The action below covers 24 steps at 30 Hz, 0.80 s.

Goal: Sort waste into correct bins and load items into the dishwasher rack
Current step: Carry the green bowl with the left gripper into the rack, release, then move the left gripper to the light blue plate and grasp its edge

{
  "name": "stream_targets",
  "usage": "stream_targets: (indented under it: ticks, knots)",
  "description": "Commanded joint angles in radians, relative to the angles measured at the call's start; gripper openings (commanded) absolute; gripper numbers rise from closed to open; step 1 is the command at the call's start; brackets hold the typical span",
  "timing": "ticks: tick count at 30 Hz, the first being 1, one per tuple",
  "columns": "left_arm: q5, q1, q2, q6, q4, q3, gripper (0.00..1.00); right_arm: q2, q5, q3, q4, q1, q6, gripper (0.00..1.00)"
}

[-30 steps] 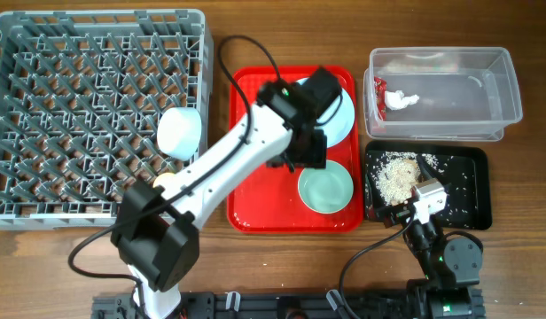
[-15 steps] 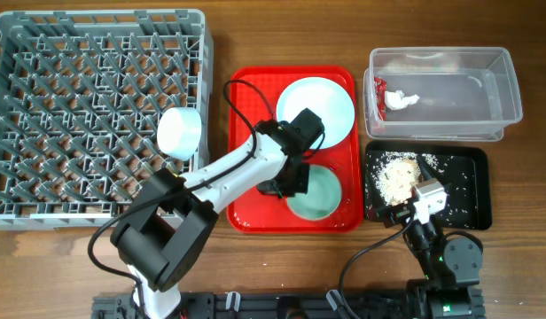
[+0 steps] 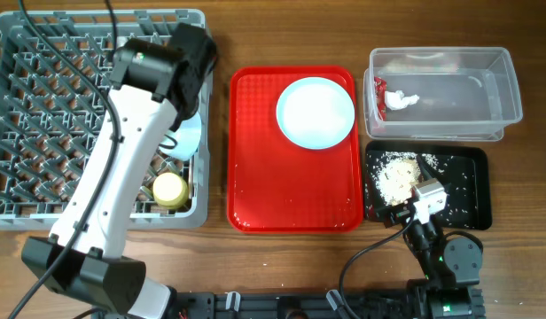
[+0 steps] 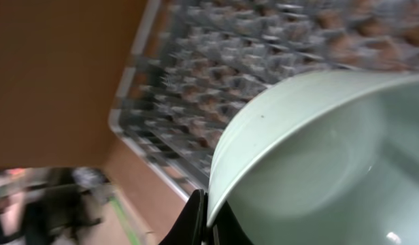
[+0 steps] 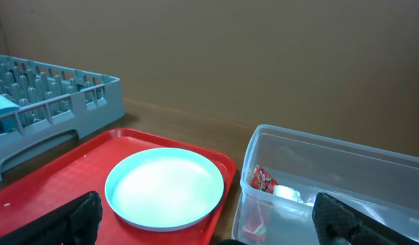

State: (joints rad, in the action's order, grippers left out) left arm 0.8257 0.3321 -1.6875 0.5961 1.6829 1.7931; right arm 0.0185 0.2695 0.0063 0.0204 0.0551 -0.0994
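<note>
My left gripper is shut on the rim of a pale blue-green bowl, which hangs tilted over the grey dishwasher rack. From overhead the left arm reaches across the rack and hides that bowl. A second pale bowl and a yellow cup sit in the rack's right side. The pale blue plate lies on the red tray. The red-and-white wrapper is in the clear tub. Rice scraps lie in the black tray. My right gripper stands open, empty, above the black tray.
The red serving tray lies between the rack and the two bins, and holds only the plate. In the right wrist view the plate and the tub lie ahead of the open fingers. Bare wood runs along the table's front.
The left gripper closed on the bowl that sat on the red tray, and the arm swung left with it to above the rack. The right arm has stayed still.
</note>
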Motion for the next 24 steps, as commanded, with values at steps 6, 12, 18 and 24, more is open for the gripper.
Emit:
stream_targets:
  ticks: [6,12,18,24]
  knots:
    - [0.441,-0.117,-0.043,0.22,-0.079,-0.34,0.04,-0.005,0.013,-0.001,0.004,-0.007,-0.006,1.0]
    - [0.386,-0.134,-0.123,0.219,-0.271,-0.365,0.04,-0.005,0.013,-0.001,0.004,-0.007,-0.006,1.0]
    - [0.307,-0.126,-0.208,0.219,-0.323,-0.365,0.04,-0.005,0.013,-0.001,0.004,-0.007,-0.006,1.0]
    - [0.3,-0.097,-0.22,0.219,-0.337,-0.366,0.05,-0.005,0.013,-0.001,0.004,-0.007,-0.006,1.0]
